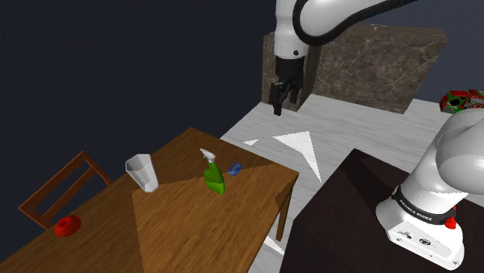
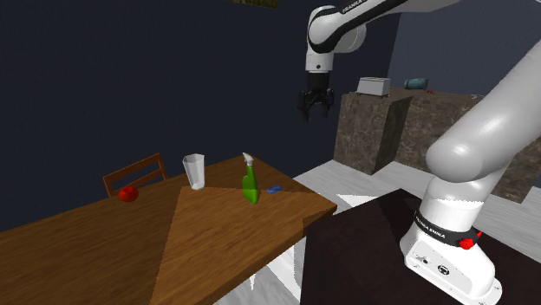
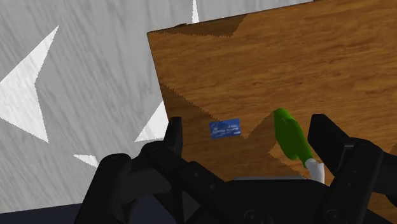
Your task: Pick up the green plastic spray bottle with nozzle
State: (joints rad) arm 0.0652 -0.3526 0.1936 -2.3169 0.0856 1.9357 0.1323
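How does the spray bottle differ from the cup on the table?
Colour: the spray bottle is green with a white nozzle; the cup is pale whitish.
Shape: the spray bottle narrows toward its top; the cup widens to an open rim.
Place: the spray bottle stands by the blue card; the cup stands farther from it.
Both stand upright on the wooden table.

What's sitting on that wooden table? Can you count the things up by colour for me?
Green: 1, the spray bottle
White: 1, the cup
Blue: 1, the small flat card
Red: 1, the round thing near the chair
Total on the table: 4
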